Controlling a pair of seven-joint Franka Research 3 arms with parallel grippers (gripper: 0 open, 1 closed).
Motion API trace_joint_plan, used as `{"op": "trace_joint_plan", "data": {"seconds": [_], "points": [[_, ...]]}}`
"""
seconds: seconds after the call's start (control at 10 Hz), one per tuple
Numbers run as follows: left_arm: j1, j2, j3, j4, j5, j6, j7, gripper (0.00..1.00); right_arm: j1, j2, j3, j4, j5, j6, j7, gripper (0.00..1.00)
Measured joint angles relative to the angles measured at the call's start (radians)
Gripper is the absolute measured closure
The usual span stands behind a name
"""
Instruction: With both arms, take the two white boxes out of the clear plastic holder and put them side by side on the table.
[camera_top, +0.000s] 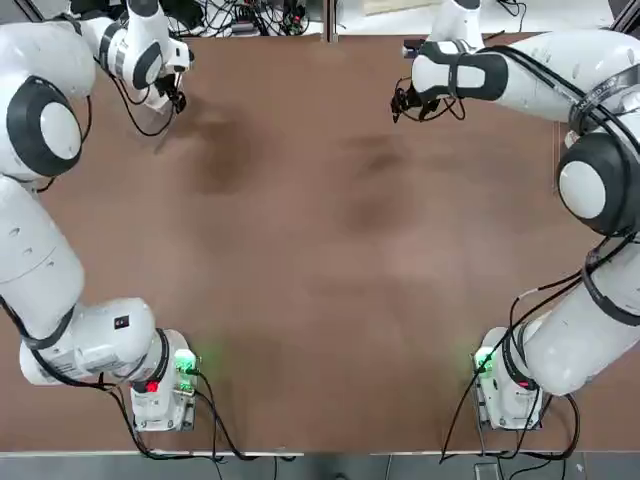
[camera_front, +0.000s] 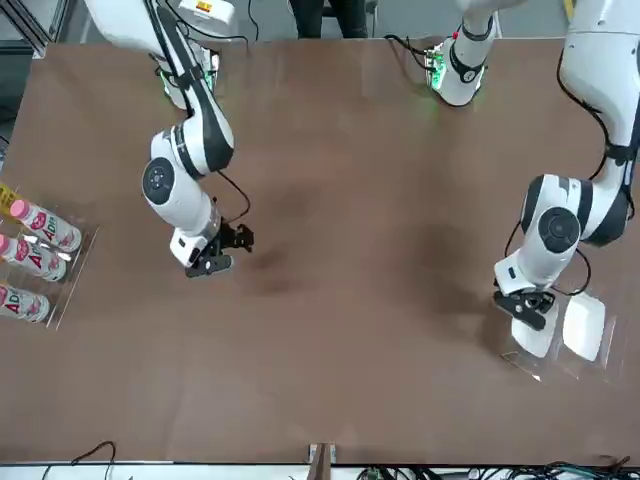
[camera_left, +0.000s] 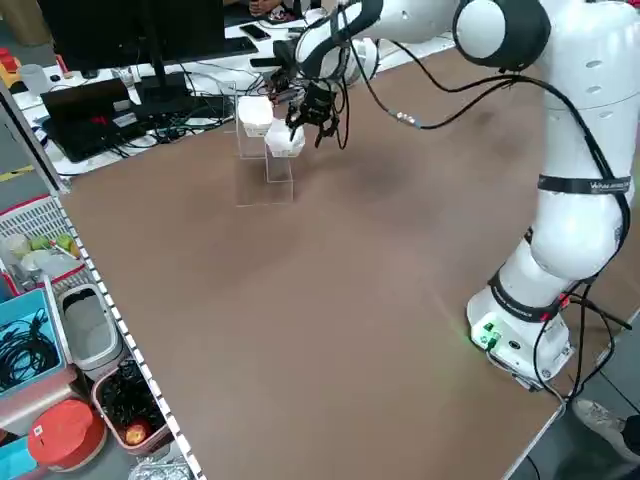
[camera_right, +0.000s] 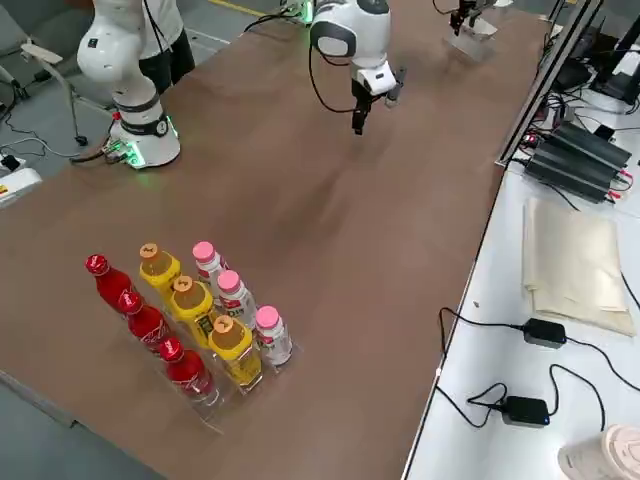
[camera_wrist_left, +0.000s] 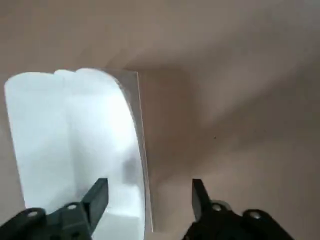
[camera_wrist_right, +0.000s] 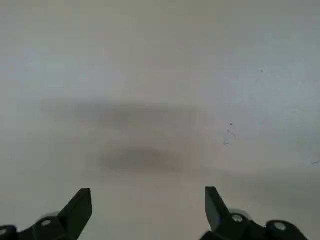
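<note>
Two white boxes (camera_left: 256, 114) (camera_left: 284, 139) stand in the clear plastic holder (camera_left: 266, 176) at the table's far left corner; the front view shows them (camera_front: 585, 325) (camera_front: 536, 338) as well. My left gripper (camera_front: 528, 310) hangs right over the nearer box, fingers apart. In the left wrist view the gripper (camera_wrist_left: 147, 187) is open, one fingertip (camera_wrist_left: 98, 192) in front of the white box (camera_wrist_left: 75, 135), the other (camera_wrist_left: 197, 192) past the holder's glinting edge (camera_wrist_left: 142, 150). My right gripper (camera_front: 215, 255) hovers open over bare table (camera_top: 320, 250) at the far right, holding nothing (camera_wrist_right: 147, 197).
A clear rack of pink-capped, yellow and red bottles (camera_right: 190, 325) sits at the table's right side, also in the front view (camera_front: 35, 260). Cables and monitors (camera_left: 130, 70) line the far edge. Baskets (camera_left: 60, 330) stand beside the table's left side.
</note>
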Motion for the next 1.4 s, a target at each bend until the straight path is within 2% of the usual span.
{"op": "trace_joint_plan", "data": {"seconds": [0.1,0.5,0.7,0.9,1.2,1.4], "points": [[0.001,0.005,0.0,0.004,0.016,0.007,-0.003,0.34,0.0,0.0,-0.001,0.0,0.0,0.001,0.0,0.0],[0.002,0.004,-0.001,0.026,0.022,0.008,-0.003,0.94,0.0,0.0,-0.001,0.0,0.002,0.003,0.0,0.0],[0.001,-0.002,-0.011,0.032,0.022,0.006,-0.021,0.98,0.0,0.0,-0.002,0.0,0.002,0.004,0.0,0.0],[-0.011,-0.012,-0.058,0.046,0.02,-0.059,-0.058,0.98,0.0,0.0,-0.002,0.0,0.002,0.005,0.0,0.0],[-0.057,-0.029,-0.18,0.128,-0.07,-0.24,-0.304,0.98,0.0,0.0,-0.003,0.0,0.002,0.005,0.0,0.0],[-0.137,-0.029,-0.192,0.182,-0.148,-0.319,-0.511,0.98,0.0,0.0,-0.003,0.0,0.002,0.005,0.0,0.0]]}}
